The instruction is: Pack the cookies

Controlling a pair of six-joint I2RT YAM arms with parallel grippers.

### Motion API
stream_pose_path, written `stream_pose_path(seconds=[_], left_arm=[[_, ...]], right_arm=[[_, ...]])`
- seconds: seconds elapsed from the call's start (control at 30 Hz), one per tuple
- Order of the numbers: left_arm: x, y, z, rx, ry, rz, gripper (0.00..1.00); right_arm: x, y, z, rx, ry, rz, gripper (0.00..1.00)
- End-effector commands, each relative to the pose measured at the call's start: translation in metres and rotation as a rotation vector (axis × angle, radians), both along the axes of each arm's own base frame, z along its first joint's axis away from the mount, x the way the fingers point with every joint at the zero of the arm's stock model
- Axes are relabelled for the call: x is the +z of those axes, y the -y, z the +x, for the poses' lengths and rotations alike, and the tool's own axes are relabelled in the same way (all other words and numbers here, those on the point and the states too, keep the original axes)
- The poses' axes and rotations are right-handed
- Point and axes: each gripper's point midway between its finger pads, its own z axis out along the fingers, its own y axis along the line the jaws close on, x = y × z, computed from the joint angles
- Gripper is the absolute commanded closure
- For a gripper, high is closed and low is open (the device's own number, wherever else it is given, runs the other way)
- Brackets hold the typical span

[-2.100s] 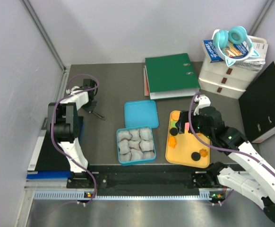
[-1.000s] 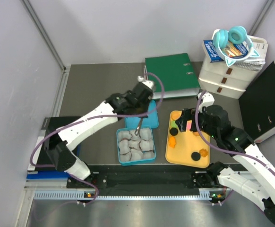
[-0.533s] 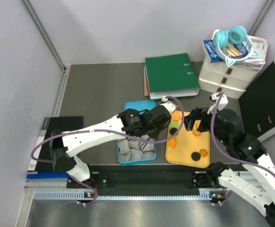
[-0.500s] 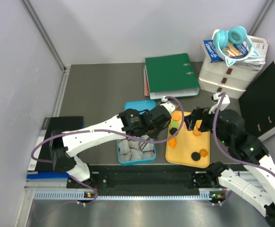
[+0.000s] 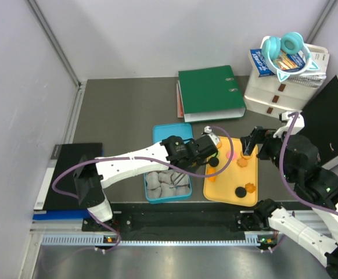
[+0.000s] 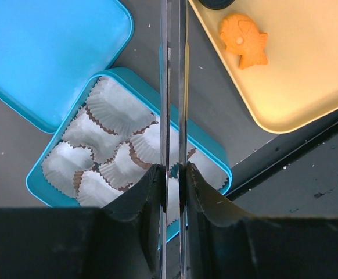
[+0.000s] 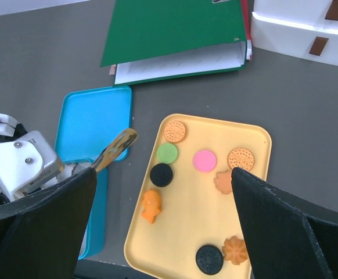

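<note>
Several cookies lie on the yellow tray (image 7: 247, 209): a green one (image 7: 168, 153), a pink one (image 7: 204, 160), black ones (image 7: 161, 174), orange flower shapes (image 7: 235, 250) and an orange fish shape (image 6: 245, 40). My left gripper (image 6: 173, 171) is shut on thin metal tongs (image 7: 114, 148), whose blades stand slightly apart with nothing between them. The tongs' tips hover over the blue box, above the white paper liners. High above the tray's far right, my right gripper (image 7: 164, 171) is open and holds nothing.
A blue box (image 5: 148, 195) of white paper liners (image 6: 119, 110) sits left of the tray, its lid (image 5: 173, 139) behind it. A green binder (image 5: 211, 93), white drawers (image 5: 276, 96) and a black folder (image 5: 326, 128) stand at the back and right.
My left arm has swung right with the tongs, from the table's left side to above the blue box. My right arm has drawn back to the right and higher.
</note>
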Motion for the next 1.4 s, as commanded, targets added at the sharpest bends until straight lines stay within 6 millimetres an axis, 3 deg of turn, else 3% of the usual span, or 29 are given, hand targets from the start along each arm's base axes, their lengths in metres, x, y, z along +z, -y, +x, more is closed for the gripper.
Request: stream_pose_path(seconds=[0.0, 0.47, 0.87, 0.93, 1.03, 1.23, 1.37], left_arm=[[0.023, 0.017, 0.009, -0.02, 0.059, -0.07, 0.75], [0.033, 0.038, 0.018, -0.04, 0.083, -0.107, 0.67], [0.032, 0.053, 0.017, -0.047, 0.065, -0.154, 0.64], [0.032, 0.056, 0.017, -0.04, 0.061, -0.164, 0.58], [0.031, 0.062, 0.018, -0.043, 0.057, -0.178, 0.58], [0.03, 0.083, 0.012, -0.08, 0.009, -0.227, 0.6], [0.034, 0.098, -0.009, -0.144, -0.016, -0.266, 0.59]], right_arm=[[0.008, 0.01, -0.006, -0.029, 0.025, 0.001, 0.01], [0.006, 0.012, -0.004, -0.037, 0.028, -0.012, 0.01], [0.011, 0.015, -0.002, -0.043, 0.044, -0.041, 0.01], [0.012, 0.018, -0.003, -0.053, 0.051, -0.045, 0.01], [0.013, 0.019, -0.002, -0.051, 0.056, -0.054, 0.01], [0.011, 0.017, 0.0, -0.046, 0.051, -0.071, 0.01], [0.014, 0.023, -0.001, -0.063, 0.06, -0.09, 0.01]])
